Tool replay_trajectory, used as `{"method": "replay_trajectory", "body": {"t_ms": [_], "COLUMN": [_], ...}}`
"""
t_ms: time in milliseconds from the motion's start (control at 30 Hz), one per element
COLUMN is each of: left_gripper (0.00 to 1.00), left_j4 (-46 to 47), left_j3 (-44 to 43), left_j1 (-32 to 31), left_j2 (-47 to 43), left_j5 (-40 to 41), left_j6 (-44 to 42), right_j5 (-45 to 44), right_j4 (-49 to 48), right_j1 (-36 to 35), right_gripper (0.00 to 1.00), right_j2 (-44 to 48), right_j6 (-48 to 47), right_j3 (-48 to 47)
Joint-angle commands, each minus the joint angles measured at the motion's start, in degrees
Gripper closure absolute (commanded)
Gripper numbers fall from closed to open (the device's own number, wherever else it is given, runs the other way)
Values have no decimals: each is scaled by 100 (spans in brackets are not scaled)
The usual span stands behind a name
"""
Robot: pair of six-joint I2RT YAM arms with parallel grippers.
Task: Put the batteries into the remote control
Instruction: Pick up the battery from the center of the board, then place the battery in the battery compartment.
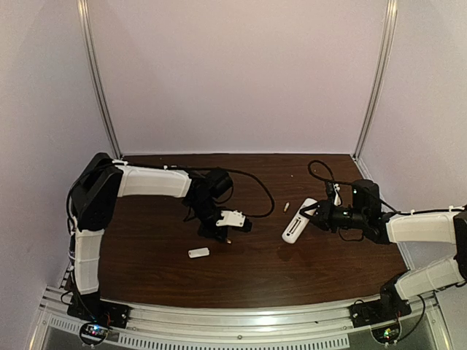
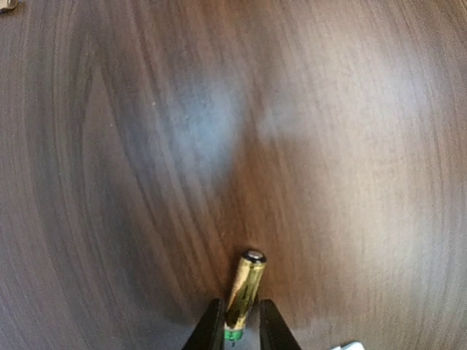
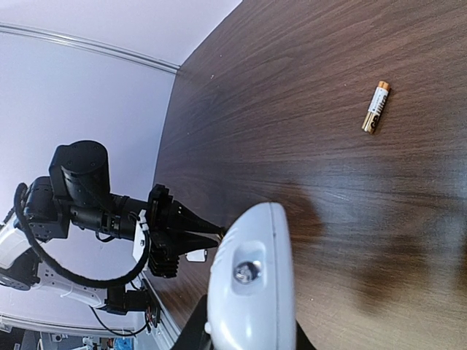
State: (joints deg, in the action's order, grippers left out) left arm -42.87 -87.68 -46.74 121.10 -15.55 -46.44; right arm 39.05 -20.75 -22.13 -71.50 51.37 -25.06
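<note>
My left gripper (image 1: 223, 232) points down at the table left of centre and is still open around a golden battery (image 2: 245, 286), which lies between the fingertips (image 2: 210, 328) on the wood. My right gripper (image 1: 315, 214) is shut on the white remote control (image 1: 299, 220) and holds it tilted over the table right of centre. In the right wrist view the remote (image 3: 252, 284) shows end-on, with the left gripper (image 3: 191, 232) beyond it. A second battery (image 1: 287, 207) lies loose on the table beside the remote, also seen in the right wrist view (image 3: 376, 106).
A small flat white cover piece (image 1: 198, 252) lies near the front, below the left gripper, and shows in the right wrist view (image 3: 195, 255). Black cables (image 1: 255, 191) trail over the back of the table. White walls close in the back and sides.
</note>
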Motion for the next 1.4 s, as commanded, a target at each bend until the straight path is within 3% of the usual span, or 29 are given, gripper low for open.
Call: {"method": "replay_trajectory", "body": {"t_ms": [0,167,267,400,467,633,800,1033,1200,1367], "left_gripper": [79,78,84,100,100,100,100,100,100,100], "left_j4": [-116,-76,-100,-78,84,316,579,729,1182,1225], "left_j3": [122,164,142,235,350,225,-74,-409,-377,-592], "left_j1": [-318,-402,-422,-494,-526,-533,-607,-812,-1241,-1275], "left_j2": [146,240,231,89,-93,-421,-893,-833,-932,-772], "left_j5": [38,131,115,262,328,330,-173,-306,-61,-166], "left_j6": [335,377,551,934,1156,2250,3534,6517,6691,6893], "right_j5": [85,93,83,81,85,116,156,15,-99,-217], "right_j4": [-149,-128,-42,-34,-73,-323,-782,-1056,-1310,-1554], "right_j1": [33,41,40,42,42,42,-47,-327,-566,-760], "right_gripper": [100,100,100,100,100,100,100,100,100,100], "right_j2": [-48,-44,-29,-35,-52,-151,-334,-610,-742,-866], "right_j6": [-66,-66,-112,-126,-112,22,275,557,656,794], "right_j3": [42,33,9,17,33,68,133,90,102,125]}}
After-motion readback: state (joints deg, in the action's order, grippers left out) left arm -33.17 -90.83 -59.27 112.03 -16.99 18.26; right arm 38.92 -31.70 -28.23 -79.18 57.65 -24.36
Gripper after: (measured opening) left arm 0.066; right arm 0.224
